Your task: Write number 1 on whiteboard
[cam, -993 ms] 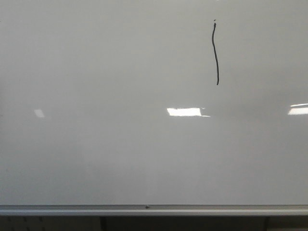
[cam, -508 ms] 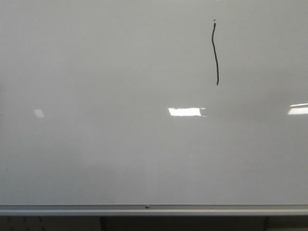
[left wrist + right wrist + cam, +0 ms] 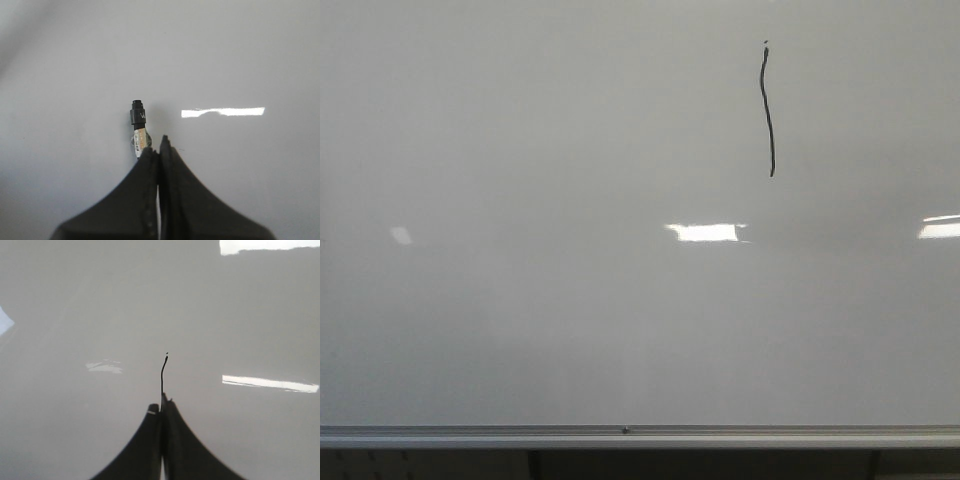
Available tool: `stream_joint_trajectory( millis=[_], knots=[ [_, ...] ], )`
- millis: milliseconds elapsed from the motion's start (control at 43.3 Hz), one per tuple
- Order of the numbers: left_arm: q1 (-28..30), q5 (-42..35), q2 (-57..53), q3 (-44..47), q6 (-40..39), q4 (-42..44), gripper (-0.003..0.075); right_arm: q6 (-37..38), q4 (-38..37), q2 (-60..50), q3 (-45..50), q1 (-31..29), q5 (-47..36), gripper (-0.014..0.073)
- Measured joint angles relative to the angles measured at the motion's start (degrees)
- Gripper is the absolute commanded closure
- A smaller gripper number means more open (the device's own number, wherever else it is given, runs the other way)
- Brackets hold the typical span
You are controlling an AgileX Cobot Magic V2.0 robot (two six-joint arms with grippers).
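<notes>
1. Left gripper (image 3: 159,150): fingers pressed together, nothing visible between them; a marker's black capped end and labelled barrel show to the left of the tips, over the bare whiteboard (image 3: 240,60).
2. Right gripper (image 3: 161,409): fingers together, nothing visible between them.
3. Right wrist view: the number 1 (image 3: 163,374) runs up from just beyond the fingertips.
4. Front view: neither arm shows. The number 1 (image 3: 767,110), thin, black and wavy, stands toward the whiteboard's (image 3: 520,150) upper right corner.
5. Silver rail (image 3: 640,436) lines the bottom edge.
</notes>
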Motion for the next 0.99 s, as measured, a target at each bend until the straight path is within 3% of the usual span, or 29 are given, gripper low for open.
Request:
stream_joint_trajectory(
  millis=[670, 762, 993],
  knots=[
    [0.0, 0.0, 0.0, 0.0, 0.0, 0.0, 0.0741, 0.1, -1.4, 0.0, 0.7, 0.0, -0.1, 0.0662],
    [0.0, 0.0, 0.0, 0.0, 0.0, 0.0, 0.0741, 2.4, -5.5, 0.0, 2.4, 0.0, -1.5, 0.0662],
    [0.0, 0.0, 0.0, 0.0, 0.0, 0.0, 0.0741, 19.7, -23.2, 0.0, 8.3, 0.0, -9.3, 0.0662]
  ],
)
